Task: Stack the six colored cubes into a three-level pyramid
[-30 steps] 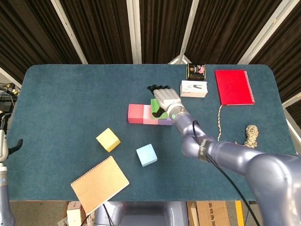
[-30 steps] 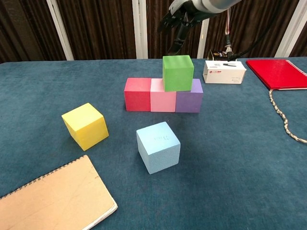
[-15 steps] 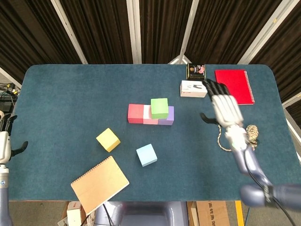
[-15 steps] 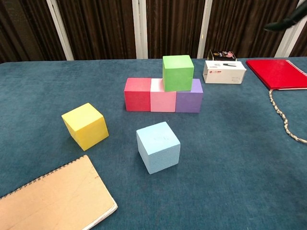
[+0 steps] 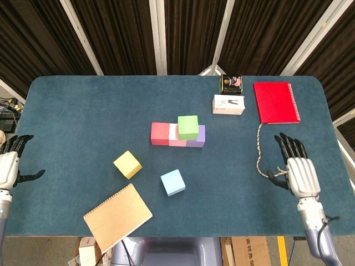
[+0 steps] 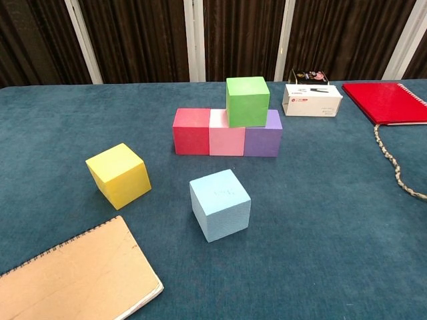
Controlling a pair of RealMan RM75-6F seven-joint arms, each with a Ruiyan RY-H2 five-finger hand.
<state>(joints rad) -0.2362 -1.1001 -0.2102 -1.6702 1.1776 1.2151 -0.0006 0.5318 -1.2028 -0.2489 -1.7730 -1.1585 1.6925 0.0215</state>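
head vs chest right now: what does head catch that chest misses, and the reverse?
Head only: both hands, the left hand at the table's left edge and the right hand near the right edge, each open and holding nothing; also the rope's knotted end.

Chest only: the side faces of the stack, showing the green cube resting across the pink cube and purple cube.

Both: red cube, yellow cube, light blue cube, tan notebook, red notebook, white box.

The white box [image 6: 311, 100] carries dark print, perhaps a logo, too small to read; the light blue cube has faint writing on top.
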